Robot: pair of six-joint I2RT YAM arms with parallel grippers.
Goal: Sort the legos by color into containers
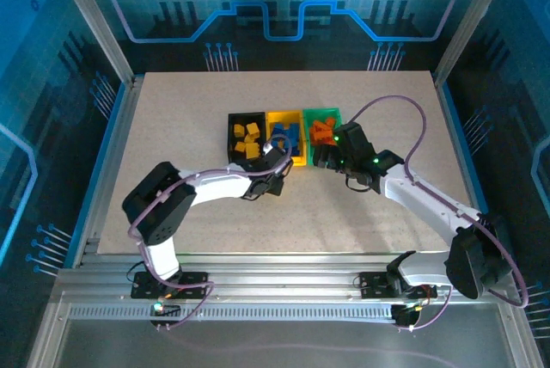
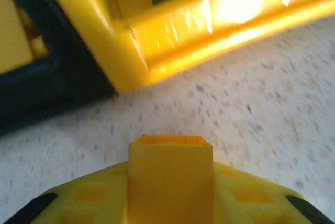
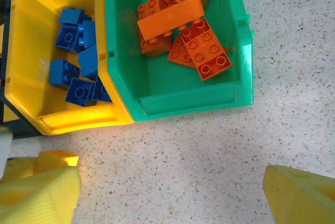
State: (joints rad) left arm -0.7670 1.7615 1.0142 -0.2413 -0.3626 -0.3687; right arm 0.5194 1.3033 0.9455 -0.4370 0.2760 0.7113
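The containers stand in a row: a black bin (image 1: 234,130) with yellow legos (image 1: 249,140), a yellow bin (image 1: 296,158) with blue legos (image 3: 78,62), and a green bin (image 3: 193,101) with orange legos (image 3: 178,20). My left gripper (image 1: 279,166) is low on the table just in front of the corner where the black bin (image 2: 31,93) and yellow bin (image 2: 209,20) meet. It is shut on a yellow lego (image 2: 170,177), which stands upright between its yellow pads. My right gripper (image 3: 172,192) hangs open over bare table in front of the green bin, fingers (image 3: 39,190) wide apart.
The speckled table (image 1: 198,101) has free room to the left, right and front of the bins. Both arms reach in from the near edge and meet close together at the bins. A metal frame and blue panels (image 1: 86,33) surround the table.
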